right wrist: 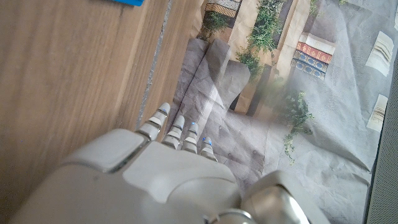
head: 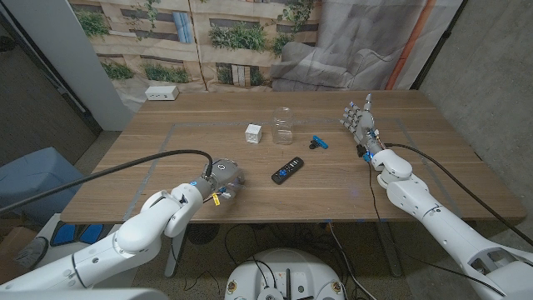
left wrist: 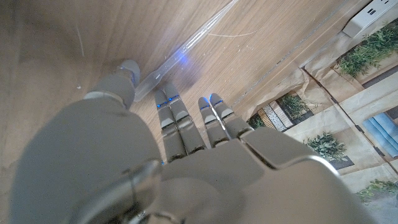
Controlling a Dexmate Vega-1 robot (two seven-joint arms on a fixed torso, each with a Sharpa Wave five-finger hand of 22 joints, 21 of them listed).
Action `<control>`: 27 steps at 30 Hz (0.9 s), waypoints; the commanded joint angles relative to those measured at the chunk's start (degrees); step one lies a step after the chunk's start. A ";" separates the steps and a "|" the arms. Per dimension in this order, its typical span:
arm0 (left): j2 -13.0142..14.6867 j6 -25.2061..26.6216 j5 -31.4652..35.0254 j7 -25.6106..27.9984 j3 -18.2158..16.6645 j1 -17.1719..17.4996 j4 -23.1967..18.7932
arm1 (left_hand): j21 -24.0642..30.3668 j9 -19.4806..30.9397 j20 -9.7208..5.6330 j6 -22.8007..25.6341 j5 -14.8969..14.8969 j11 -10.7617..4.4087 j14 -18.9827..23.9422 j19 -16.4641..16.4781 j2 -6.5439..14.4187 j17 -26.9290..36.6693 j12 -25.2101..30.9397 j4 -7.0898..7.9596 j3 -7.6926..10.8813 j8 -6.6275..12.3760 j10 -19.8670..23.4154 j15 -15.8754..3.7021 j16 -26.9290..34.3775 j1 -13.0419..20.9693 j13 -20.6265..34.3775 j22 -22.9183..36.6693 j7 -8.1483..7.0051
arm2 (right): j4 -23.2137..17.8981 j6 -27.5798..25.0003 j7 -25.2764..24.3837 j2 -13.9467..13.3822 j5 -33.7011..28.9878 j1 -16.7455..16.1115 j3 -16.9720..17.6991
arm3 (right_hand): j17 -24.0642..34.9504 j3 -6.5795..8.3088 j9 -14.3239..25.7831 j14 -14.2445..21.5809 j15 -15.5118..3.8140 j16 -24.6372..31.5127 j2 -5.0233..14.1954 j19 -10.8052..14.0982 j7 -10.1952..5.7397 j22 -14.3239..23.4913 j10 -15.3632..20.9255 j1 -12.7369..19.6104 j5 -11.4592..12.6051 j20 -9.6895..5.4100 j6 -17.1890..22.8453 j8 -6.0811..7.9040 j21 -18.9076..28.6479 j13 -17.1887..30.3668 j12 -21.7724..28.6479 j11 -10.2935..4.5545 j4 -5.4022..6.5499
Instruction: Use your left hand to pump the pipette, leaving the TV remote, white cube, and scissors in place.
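left hand (head: 223, 177) low over the wooden table (head: 166, 158), fingers partly curled, holding a clear pipette; right hand (head: 360, 121) upright, fingers spread, empty, near blue-handled scissors (head: 319, 142)

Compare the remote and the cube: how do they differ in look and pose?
The remote is black, long and slim, lying flat at an angle; the cube is white, compact and boxy. The remote sits nearer the robot, the cube farther back. Both rest on the table, touched by neither hand.

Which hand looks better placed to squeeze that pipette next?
Left. The left hand holds the clear pipette between thumb and fingers in the left wrist view. The right hand stands far across the table.
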 commanded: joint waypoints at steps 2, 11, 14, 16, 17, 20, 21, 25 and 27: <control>-0.29 -1.06 -0.08 3.46 0.80 -0.49 0.89 | 0.62 0.24 -0.28 3.74 0.31 -0.33 2.25 1.73 0.40 0.14 -0.04 -0.12 -0.87 0.74 3.35 -6.27 0.41 1.31 0.01 0.28 -0.48 | 0.02 -0.01 -0.02 0.02 -0.02 0.02 -0.02 | 0.24 -0.37 0.17 -0.59 -4.47 0.36 3.32 0.25 -0.48 0.31 -0.11 0.01 0.35 0.13 0.22 0.41 0.22 0.29 0.13 -0.24 0.03; -0.85 -0.48 0.51 3.82 1.24 -0.78 1.23 | 0.75 0.23 -0.84 8.43 0.24 -1.13 4.77 3.49 1.20 0.15 -0.05 -0.05 -1.72 0.97 7.24 -7.68 0.33 2.50 0.05 0.29 -1.24 | 0.09 0.02 0.00 0.05 -0.03 0.05 -0.03 | 0.24 -0.37 0.17 -0.64 -4.49 0.35 3.33 0.27 -0.57 0.31 -0.09 0.01 0.34 0.15 0.13 0.37 0.23 0.28 0.13 -0.21 0.03; -0.90 -0.29 0.68 4.35 1.24 -0.76 1.49 | 0.94 0.23 -0.83 9.66 0.19 -1.37 5.63 4.50 1.48 0.15 -0.14 -0.02 -2.07 0.85 8.49 -7.89 0.29 2.80 0.08 0.31 -1.35 | 0.11 0.04 0.01 0.06 -0.03 0.06 -0.03 | 0.24 -0.37 0.17 -0.60 -4.50 0.36 3.32 0.29 -0.54 0.31 0.05 0.01 0.34 0.17 0.17 0.39 0.23 0.29 0.19 -0.23 0.03; -0.93 -0.07 0.74 4.56 1.23 -0.71 1.63 | 0.91 0.23 -0.85 10.32 0.17 -1.40 6.06 4.66 1.66 0.16 -0.15 -0.01 -2.19 0.86 9.06 -7.92 0.29 2.95 0.09 0.32 -1.57 | 0.12 0.04 0.01 0.06 -0.03 0.06 -0.03 | 0.24 -0.38 0.17 -0.60 -4.52 0.36 3.31 0.27 -0.51 0.31 0.05 0.00 0.33 0.17 0.17 0.39 0.23 0.30 0.20 -0.39 0.03; -0.94 0.11 0.98 4.47 1.29 -0.71 1.67 | 0.91 0.23 -0.84 10.34 0.17 -1.42 6.13 4.68 1.68 0.16 -0.17 -0.01 -2.20 0.84 9.08 -7.92 0.30 2.97 0.09 0.32 -1.56 | 0.13 0.04 0.02 0.06 -0.03 0.06 -0.03 | 0.24 -0.38 0.18 -0.61 -4.54 0.36 3.32 0.26 -0.54 0.31 0.68 0.00 0.34 0.14 0.16 0.39 0.22 0.33 0.46 -0.20 0.03; -1.03 0.52 1.17 4.95 1.29 -0.56 1.93 | 0.94 0.26 -0.91 11.93 0.12 -1.45 6.72 5.12 1.85 0.15 -0.33 -0.03 -2.45 1.05 9.61 -7.97 0.24 3.22 0.10 0.33 -1.58 | 0.11 0.03 0.01 0.06 -0.02 0.06 -0.03 | 0.24 -0.38 0.18 -0.60 -4.50 0.36 3.30 0.29 -0.56 0.31 0.10 0.01 0.34 0.12 0.19 0.39 0.23 0.33 0.24 -0.43 0.02; -1.01 0.56 1.28 5.16 1.32 -0.55 2.04 | 0.96 0.27 -0.95 12.32 0.11 -1.39 6.95 5.32 1.97 0.14 -0.26 -0.03 -2.53 1.02 10.19 -8.02 0.22 3.35 0.12 0.34 -1.39 | 0.10 0.03 0.01 0.05 -0.02 0.06 -0.03 | 0.24 -0.38 0.18 -0.55 -4.60 0.38 3.29 0.28 -0.54 0.31 0.06 0.01 0.34 0.17 0.21 0.40 0.23 0.33 0.22 -0.52 0.02; -1.01 0.83 1.42 5.10 1.48 -0.63 2.42 | 1.01 0.30 -1.00 13.24 0.09 -1.27 7.60 5.85 2.31 0.14 -0.11 -0.04 -2.72 0.92 11.58 -8.05 0.18 3.70 0.17 0.35 -1.34 | 0.06 0.00 -0.01 0.04 -0.02 0.05 -0.02 | 0.24 -0.38 0.18 -0.59 -4.50 0.36 3.30 0.28 -0.56 0.31 -0.29 0.01 0.35 0.11 0.18 0.39 0.23 0.31 0.08 -0.21 0.02; -0.79 0.72 1.43 4.94 1.53 -0.74 2.58 | 0.99 0.33 -0.94 13.86 0.09 -1.45 7.75 5.94 2.41 0.12 -0.18 -0.08 -2.76 1.02 11.76 -8.09 0.12 3.86 0.17 0.35 -1.08 | 0.04 -0.01 -0.01 0.03 -0.02 0.04 -0.02 | 0.24 -0.38 0.18 -0.61 -4.51 0.35 3.30 0.29 -0.51 0.31 -0.04 0.01 0.35 0.11 0.18 0.39 0.23 0.31 0.18 -0.39 0.02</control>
